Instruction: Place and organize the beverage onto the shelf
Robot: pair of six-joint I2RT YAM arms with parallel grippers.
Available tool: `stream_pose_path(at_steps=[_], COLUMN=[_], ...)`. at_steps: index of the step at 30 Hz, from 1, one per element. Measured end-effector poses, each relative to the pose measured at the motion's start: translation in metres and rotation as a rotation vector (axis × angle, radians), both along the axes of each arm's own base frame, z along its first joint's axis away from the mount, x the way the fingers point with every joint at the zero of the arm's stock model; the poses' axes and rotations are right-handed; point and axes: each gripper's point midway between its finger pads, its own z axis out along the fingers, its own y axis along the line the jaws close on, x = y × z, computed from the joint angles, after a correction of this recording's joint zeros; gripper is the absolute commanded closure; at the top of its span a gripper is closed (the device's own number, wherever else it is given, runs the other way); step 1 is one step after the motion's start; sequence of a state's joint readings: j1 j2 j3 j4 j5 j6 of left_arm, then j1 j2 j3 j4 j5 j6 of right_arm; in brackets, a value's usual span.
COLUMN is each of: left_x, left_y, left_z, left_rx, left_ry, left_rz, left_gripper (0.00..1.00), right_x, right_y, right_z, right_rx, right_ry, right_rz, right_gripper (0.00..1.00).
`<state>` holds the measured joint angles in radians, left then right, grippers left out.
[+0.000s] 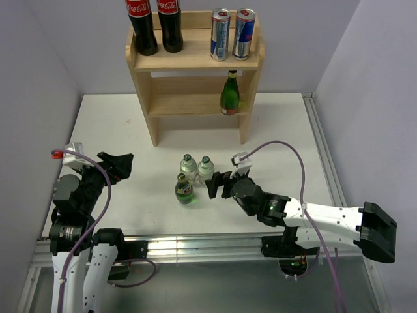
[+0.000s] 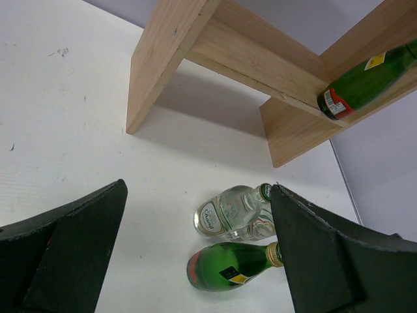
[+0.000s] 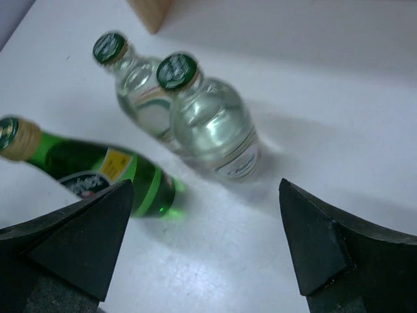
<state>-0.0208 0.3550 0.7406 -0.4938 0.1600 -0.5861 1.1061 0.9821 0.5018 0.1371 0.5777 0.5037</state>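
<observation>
On the white tabletop (image 1: 117, 130) before the wooden shelf (image 1: 148, 117), two clear bottles (image 1: 206, 168) and a green bottle (image 1: 184, 189) wait; the cans (image 1: 220, 34) and the other green bottle (image 1: 229, 94) are shelved. Your right jaws gape beside the clear pair, probably lining up; left jaws hang open.

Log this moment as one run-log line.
shelf: cans top, green bottle lower tier | table: clear bottles, second green bottle | right pincer: open, facing clear bottles | left pincer: open

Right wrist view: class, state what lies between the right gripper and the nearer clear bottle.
Only bare white table. The open right gripper has nothing between it and the nearer clear bottle, as the right wrist view shows.
</observation>
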Motion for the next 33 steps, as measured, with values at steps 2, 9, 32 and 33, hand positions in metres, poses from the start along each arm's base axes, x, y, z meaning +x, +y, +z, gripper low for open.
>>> stream_pose_path(at_steps=[2, 9, 32, 33], left_x=[0.0, 0.0, 0.0, 0.0], left_y=[0.0, 0.0, 0.0, 0.0], left_z=[0.0, -0.001, -0.001, -0.001], left_rx=[0.0, 0.0, 0.0, 0.0], left_ry=[0.0, 0.003, 0.003, 0.003], left_rz=[0.0, 0.0, -0.001, 0.0], left_gripper=[0.01, 0.01, 0.01, 0.01], right_x=[-0.011, -0.027, 0.039, 0.043], right_y=[0.007, 0.034, 0.03, 0.027], right_z=[-0.012, -0.017, -0.087, -0.089], right_rx=[0.01, 0.055, -0.145, -0.145], right_ry=[0.013, 0.017, 0.059, 0.061], right_rz=[0.055, 0.14, -0.081, -0.091], right_gripper=[0.0, 0.0, 0.0, 0.0])
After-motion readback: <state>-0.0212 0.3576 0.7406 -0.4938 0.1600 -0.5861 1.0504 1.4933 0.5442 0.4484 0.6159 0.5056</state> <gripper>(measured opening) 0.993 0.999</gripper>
